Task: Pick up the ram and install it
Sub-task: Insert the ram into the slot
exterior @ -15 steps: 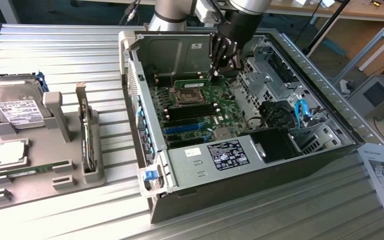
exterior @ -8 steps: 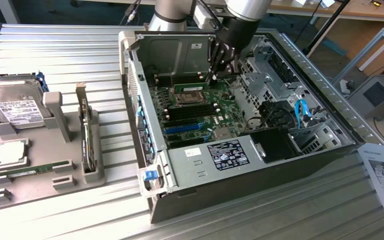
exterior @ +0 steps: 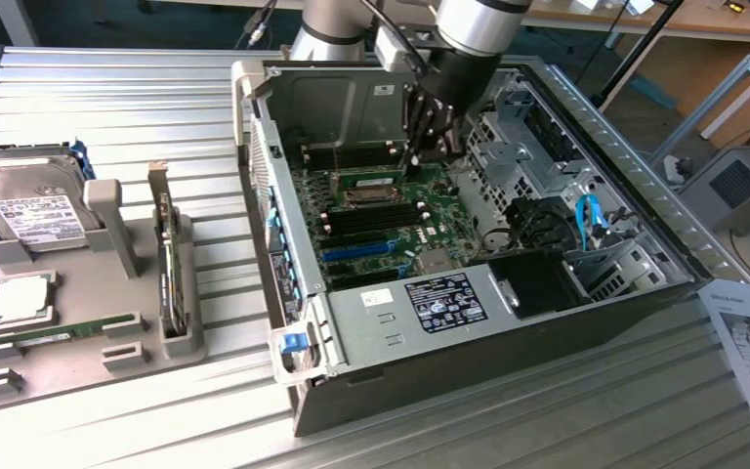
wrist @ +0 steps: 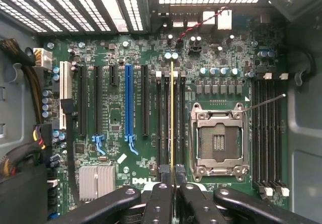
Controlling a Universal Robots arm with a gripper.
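One thin, straight-edged ram (wrist: 172, 118) in hand (wrist: 172, 176)

Exterior camera: off the arm, high, angled down, mid-range; open grey metal computer case (exterior: 389, 332) at frame centre, ribbed aluminium table (exterior: 114, 98) from 7 to 12 o'clock. Wrist camera: close, facing straight down along the edge-on thin green ram (wrist: 172, 113) held in the black gripper (wrist: 172, 173). Shared field: green motherboard (exterior: 395, 225), square silver processor socket (wrist: 220, 142).
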